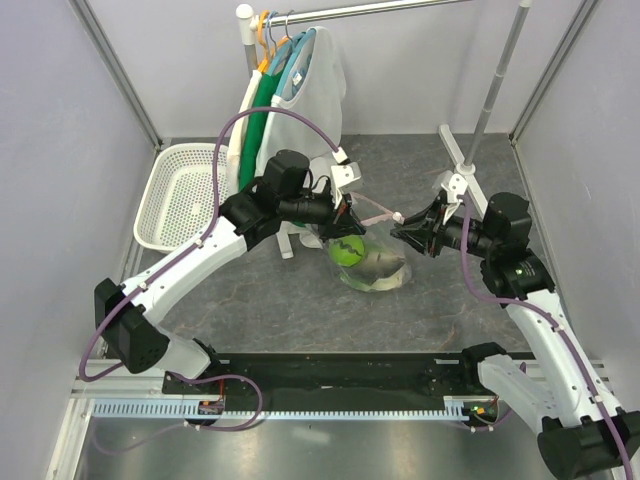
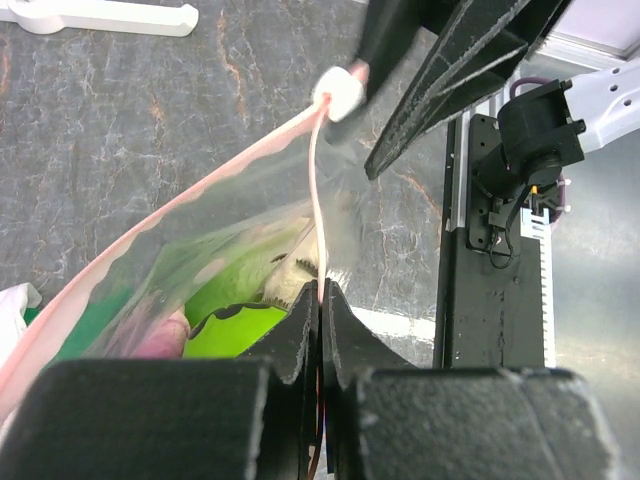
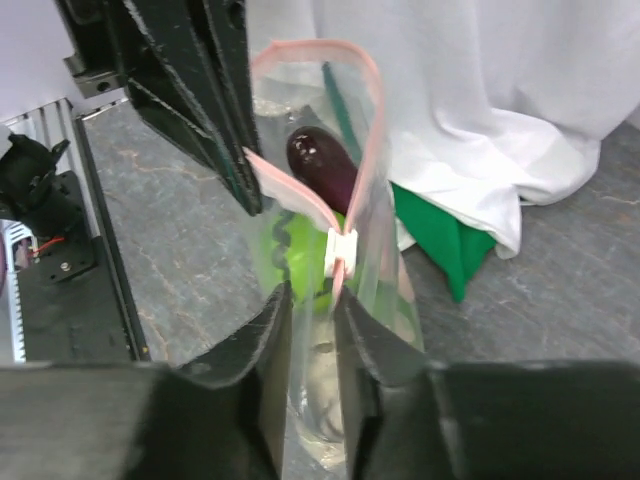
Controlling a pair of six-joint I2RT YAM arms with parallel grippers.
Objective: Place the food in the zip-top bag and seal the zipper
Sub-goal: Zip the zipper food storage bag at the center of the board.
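Observation:
The clear zip-top bag (image 1: 368, 262) hangs between my two grippers over the table's middle. Its pink zipper (image 1: 378, 213) is taut, with a white slider (image 3: 340, 254) at the right end and the mouth open beyond it. Inside lie a purple eggplant (image 3: 325, 160), a bright green ball with a dark wavy stripe and a pale oblong vegetable (image 1: 383, 266). My left gripper (image 2: 322, 290) is shut on the zipper strip (image 2: 316, 200). My right gripper (image 3: 312, 290) has its jaws narrowly apart, straddling the bag's end just behind the slider.
A white basket (image 1: 185, 195) sits at the back left. A clothes rack with hangers and a white mesh garment (image 1: 310, 100) stands behind the bag, over a green cloth (image 3: 440, 240). A white rack foot (image 2: 100, 15) and a slanted pole (image 1: 490, 90) are nearby.

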